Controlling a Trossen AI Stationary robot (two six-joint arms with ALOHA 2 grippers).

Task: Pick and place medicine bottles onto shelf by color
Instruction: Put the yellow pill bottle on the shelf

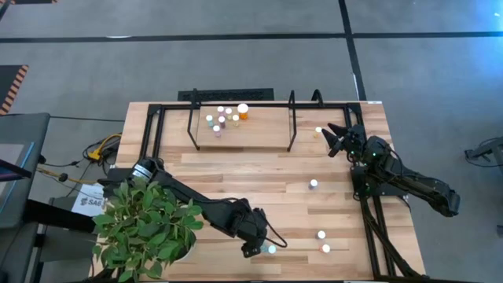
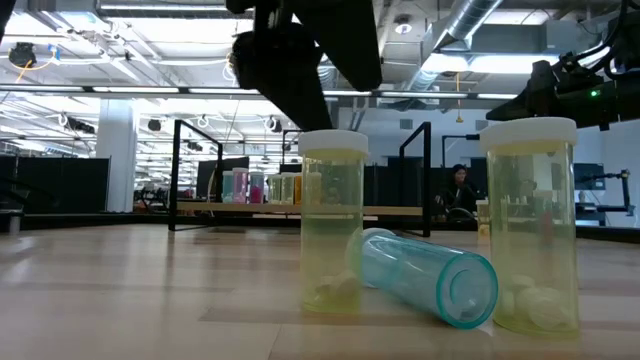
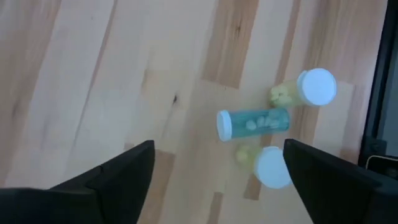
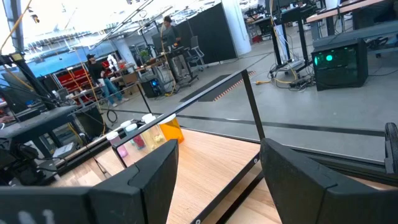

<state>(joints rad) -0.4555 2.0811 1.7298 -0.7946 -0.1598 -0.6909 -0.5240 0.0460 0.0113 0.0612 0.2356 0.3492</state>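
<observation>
White tag (image 1: 89,200) beside plant (image 1: 145,228) reads "SA".

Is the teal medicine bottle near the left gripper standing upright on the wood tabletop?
No, the teal medicine bottle lies on its side on the tabletop, between two upright yellowish bottles.

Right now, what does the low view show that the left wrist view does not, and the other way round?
Only the low view: the black-framed shelf with wood board far behind, holding small coloured bottles.
Only the left wrist view: the round white caps seen from above.
Both: a teal bottle lying on its side between two upright yellowish bottles, on the light wood tabletop.
</observation>
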